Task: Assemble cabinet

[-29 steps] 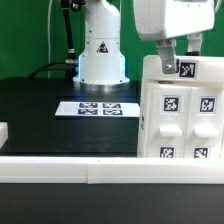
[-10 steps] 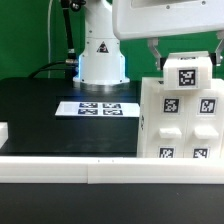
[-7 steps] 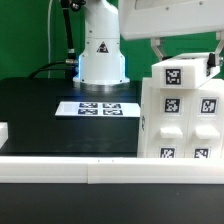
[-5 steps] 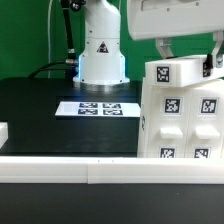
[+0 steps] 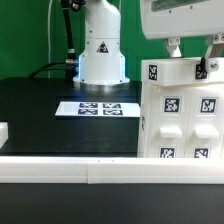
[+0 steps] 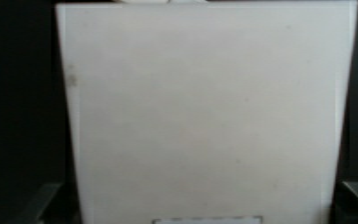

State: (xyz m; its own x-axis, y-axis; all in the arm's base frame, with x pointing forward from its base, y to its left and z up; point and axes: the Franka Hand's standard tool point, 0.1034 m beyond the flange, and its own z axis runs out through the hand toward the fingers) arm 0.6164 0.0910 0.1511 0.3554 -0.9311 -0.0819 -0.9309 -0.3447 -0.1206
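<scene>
Up front, a long white rail (image 5: 70, 172) edges the matte black counter (image 5: 40, 110). The blocky white cabinet (image 5: 180, 125), dotted with square tags, stands at the exterior view's right. The claw (image 5: 192, 58) grips the smooth flat top panel (image 5: 178, 72) upon it.

The exterior view is evenly and brightly lit from above. White surfaces are bright but not blown out: the cabinet (image 5: 180, 115) and the rail (image 5: 100, 172) along the near edge keep visible surface detail. A soft reflection is seen on the black bench (image 5: 40, 115) below the robot base (image 5: 101, 50). Shadows are faint. Edges are slightly soft throughout. The wrist view is dimmer and blurred; a pale grey panel (image 6: 202, 100) is shown out of focus against near-black surroundings.
</scene>
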